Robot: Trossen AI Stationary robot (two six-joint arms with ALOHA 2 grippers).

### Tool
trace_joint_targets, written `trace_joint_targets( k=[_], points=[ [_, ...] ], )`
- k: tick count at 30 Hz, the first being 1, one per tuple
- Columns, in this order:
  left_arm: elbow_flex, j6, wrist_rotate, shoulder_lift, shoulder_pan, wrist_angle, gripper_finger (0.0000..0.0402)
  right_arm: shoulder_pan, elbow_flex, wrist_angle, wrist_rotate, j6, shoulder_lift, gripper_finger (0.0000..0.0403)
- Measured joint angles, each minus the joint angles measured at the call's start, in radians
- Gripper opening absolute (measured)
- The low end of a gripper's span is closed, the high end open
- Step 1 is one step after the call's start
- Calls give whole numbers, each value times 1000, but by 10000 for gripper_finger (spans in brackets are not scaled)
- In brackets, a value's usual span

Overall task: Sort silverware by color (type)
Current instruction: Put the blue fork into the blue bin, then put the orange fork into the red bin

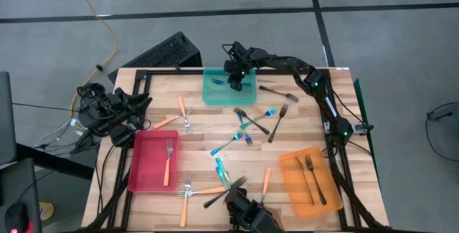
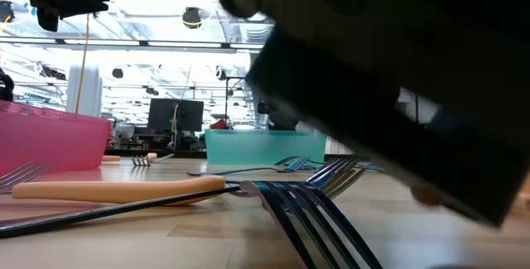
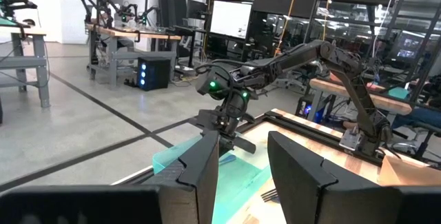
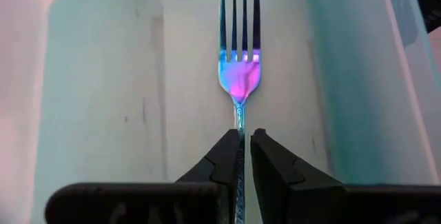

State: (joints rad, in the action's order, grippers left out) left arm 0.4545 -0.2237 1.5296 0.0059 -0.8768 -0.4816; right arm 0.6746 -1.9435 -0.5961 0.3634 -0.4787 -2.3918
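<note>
My right gripper [image 1: 235, 82] reaches over the teal tray [image 1: 212, 95] at the table's far edge, shut on a blue fork [image 4: 238, 65]. The fork's tines point away from the fingers over the tray floor [image 4: 103, 114]. No other fork lies in that tray. Orange-handled, blue and dark forks lie scattered on the wood mid-table [image 1: 244, 122]. The red tray [image 1: 147, 179] holds an orange-handled fork [image 1: 168, 163], and the orange tray [image 1: 297, 190] holds two dark forks [image 1: 314, 178]. My left gripper [image 3: 244, 138] is open, and its arm waits folded at the table's left edge [image 1: 118, 111]. My right gripper pinches the blue fork's thin handle [image 4: 239, 124] between its two fingers [image 4: 227, 156], just behind the neck. The handle runs in line with the fingers, tines ahead. Whether the fork rests on the tray floor or hangs just above it, I cannot tell.
A dark device [image 1: 247, 215] sits at the table's near edge, with an orange-handled fork [image 2: 116, 189] and dark forks [image 2: 306, 211] close by it. A black frame borders the table [image 1: 143, 75]. Cables lie by the left arm [image 1: 82, 104]. Bare wood shows between the trays.
</note>
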Motion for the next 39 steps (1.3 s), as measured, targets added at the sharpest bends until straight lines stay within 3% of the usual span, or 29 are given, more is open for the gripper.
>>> trace_joint_targets(
  k=[10,26,39],
  points=[
    [0,-1,-2,0,0,0,112,-6,1,-28,0,7,99,63],
    [0,-2,0,0,0,0,112,-14,-1,-300,-79,-27,435,63],
    [0,-1,0,0,0,0,112,-204,0,-674,-75,-27,486,63]
  ],
)
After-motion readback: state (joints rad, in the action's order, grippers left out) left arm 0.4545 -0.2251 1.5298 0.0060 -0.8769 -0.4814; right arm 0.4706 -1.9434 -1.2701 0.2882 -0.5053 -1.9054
